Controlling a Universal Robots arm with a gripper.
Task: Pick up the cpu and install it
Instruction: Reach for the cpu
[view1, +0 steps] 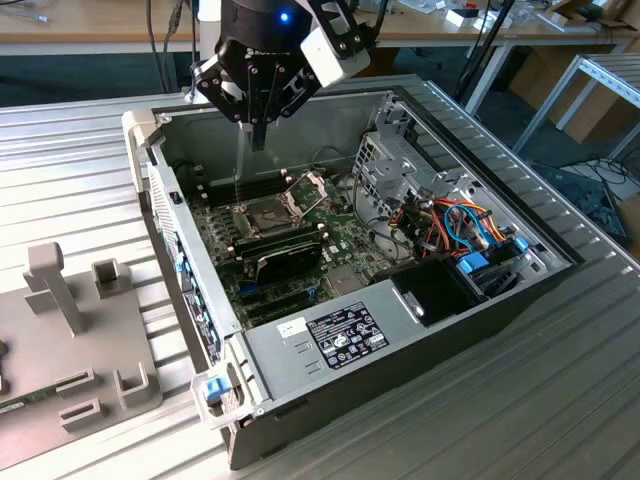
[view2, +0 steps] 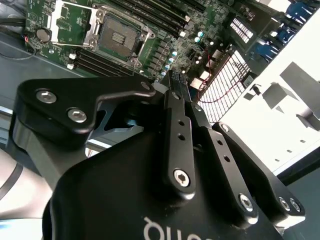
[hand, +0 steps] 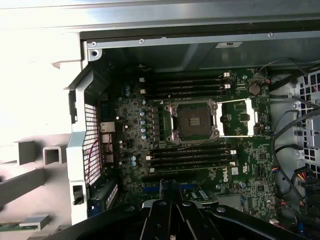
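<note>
Exterior view's left: grey fixture plate (view1: 100, 335) on the ribbed bench (view1: 60, 170), by the bench's left edge, with posts and brackets on it; whether the cpu sits among them, cannot tell; cannot place the cpu anywhere with confidence.

Next right: open computer case (view1: 330, 125), lid off, green motherboard (view1: 225, 240) flat on its floor; the gripper (view1: 258, 138) hovers over the motherboard, pointing down, well apart from the board; in the second wrist view the gripper (view2: 176, 82) has its fingers pinched together, clenched, with nothing I can make out between them.

Mid-board: socket (hand: 192, 120), its bed dark and bare-looking, so judged not yet loaded; hinged frame (hand: 239, 117) flipped open just beside it, on the exterior view's right of it; memory slots (hand: 192, 160) run along both sides of the socket.

Far right: cable bundle (view1: 460, 225) by the case's right wall.

Risks, as judgement:
- The socket bed lies exposed; a chip set in rotated or tilted would likely bend contacts.
- A thin flat part gives little to grip; a shallow pinch could slip and drop it onto the board.
- Clenched fingers descending off-line could clip the raised frame or the slots.
- The case walls crowd the board, so a wide approach could knock the rim.
</note>
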